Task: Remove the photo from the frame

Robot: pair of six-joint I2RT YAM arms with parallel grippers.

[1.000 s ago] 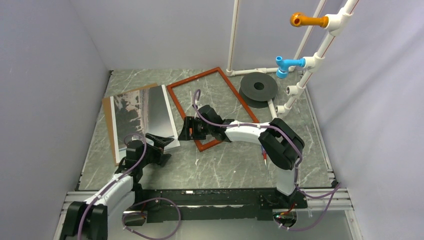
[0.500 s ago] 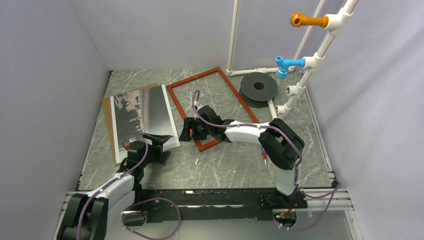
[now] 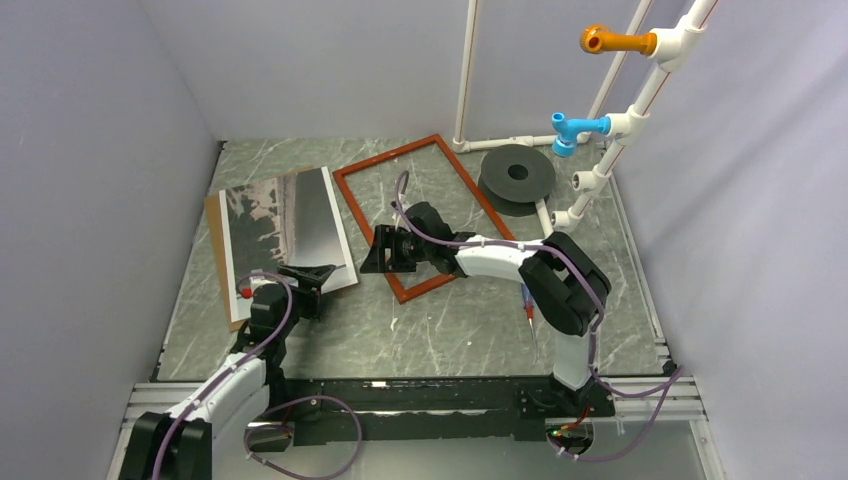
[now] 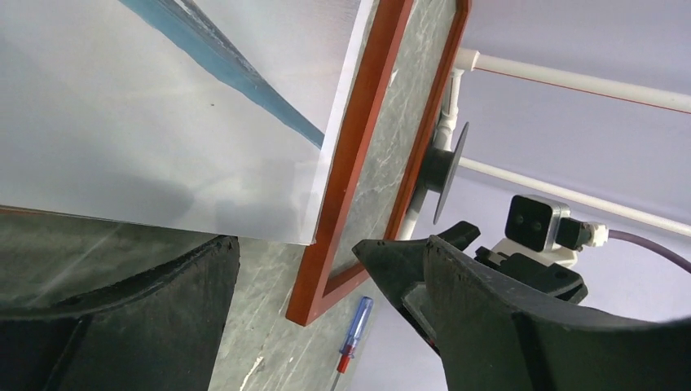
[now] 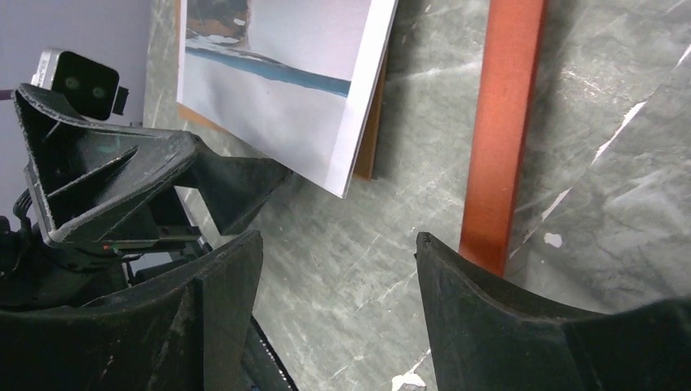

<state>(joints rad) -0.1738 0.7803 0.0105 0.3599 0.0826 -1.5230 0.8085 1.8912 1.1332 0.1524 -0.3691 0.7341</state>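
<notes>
My left gripper (image 3: 312, 275) and right gripper (image 3: 375, 258) gape empty; left one's probably close enough to snag the photo (image 3: 290, 220) by the tabletop's (image 3: 450, 330) left edge

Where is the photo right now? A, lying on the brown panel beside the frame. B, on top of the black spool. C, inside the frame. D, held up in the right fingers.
A: the photo lies flat on the brown panel, left of the frame, and bare table shows through the empty frame.
</notes>
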